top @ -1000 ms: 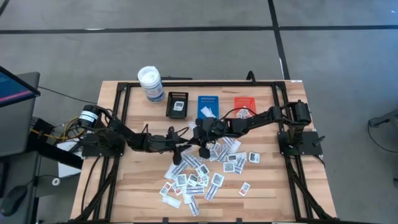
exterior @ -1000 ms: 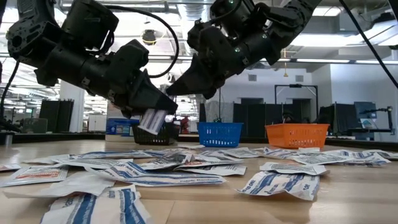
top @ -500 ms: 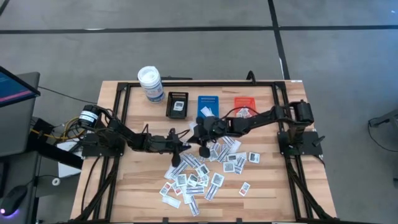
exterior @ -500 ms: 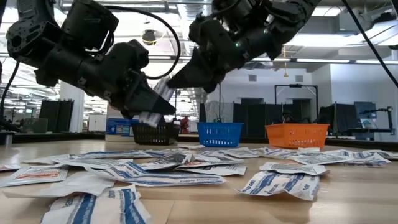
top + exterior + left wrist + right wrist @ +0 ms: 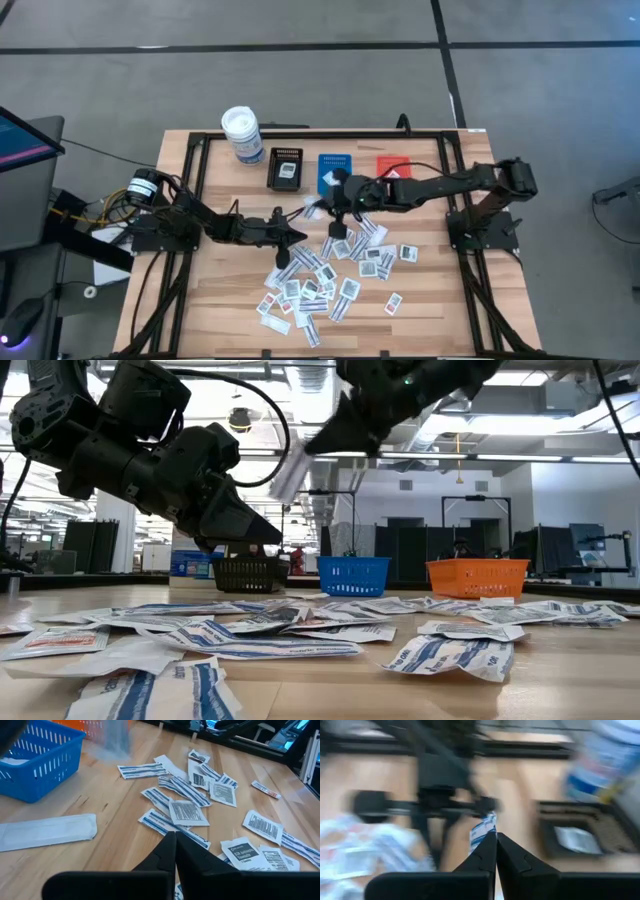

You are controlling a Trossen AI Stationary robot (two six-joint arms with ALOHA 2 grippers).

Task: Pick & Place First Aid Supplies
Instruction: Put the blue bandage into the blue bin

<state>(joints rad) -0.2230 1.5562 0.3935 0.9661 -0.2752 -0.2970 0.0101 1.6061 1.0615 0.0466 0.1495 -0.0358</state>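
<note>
Dozens of small white first aid packets (image 5: 330,270) lie scattered flat on the wooden table, toward its near middle. My right gripper (image 5: 325,204) reaches in from the right, above the table's middle, and is shut on one white packet with blue print (image 5: 482,831). That packet also shows in the low view (image 5: 289,468). My left gripper (image 5: 298,236) hovers low, just left of the pile. It is shut and empty, which shows in the left wrist view (image 5: 175,840) and the low view (image 5: 270,538). My right gripper pinches the packet between its two fingertips at one end (image 5: 489,836). The rest of the packet sticks out beyond the tips. The fingers come from the table's right. The packet is lifted well clear of the table and tilted (image 5: 289,468).
A black tray (image 5: 285,168), a blue tray (image 5: 335,170) and an orange tray (image 5: 393,167) stand in a row at the far side. A white canister (image 5: 242,135) stands at the far left. A long white packet (image 5: 47,830) lies near the blue tray.
The packet has passed from my left gripper to my right. A second ago the left held it and the right closed in on it. The right has since taken it up and toward the far edge. My left gripper has stayed in place, now empty.
</note>
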